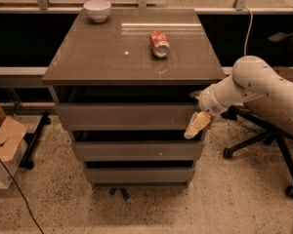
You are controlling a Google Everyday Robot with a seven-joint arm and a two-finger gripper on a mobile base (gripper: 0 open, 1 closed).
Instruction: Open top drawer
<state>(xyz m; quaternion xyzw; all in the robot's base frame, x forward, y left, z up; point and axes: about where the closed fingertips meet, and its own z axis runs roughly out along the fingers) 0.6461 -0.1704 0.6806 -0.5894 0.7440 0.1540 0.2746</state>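
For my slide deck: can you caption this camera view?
Gripper at the right end of the top drawer, beneath a cabinet top holding a can and a bowl.

Desk point(97, 57): flat, glossy grey-brown top, standing on the floor point(234, 199).

On the top:
- A white bowl point(97, 9), upright, at the back left corner.
- A red can point(159, 44), lying on its side, right of centre toward the back, well apart from the bowl.
- A small pale speck point(126, 53) near the centre, between the two.

Floor: speckled stone finish. Directly on it:
- A cardboard box point(2, 145) at the left edge, flaps open.
- A thin black cable point(14, 186) running beside the box.
- A wheeled office chair point(256, 139) to the right.
- A scrap of blue tape point(119, 194) at the desk's front foot.

The hand point(199, 121) is at the desk's front right corner, beside the right end of the top drawer point(127, 116).
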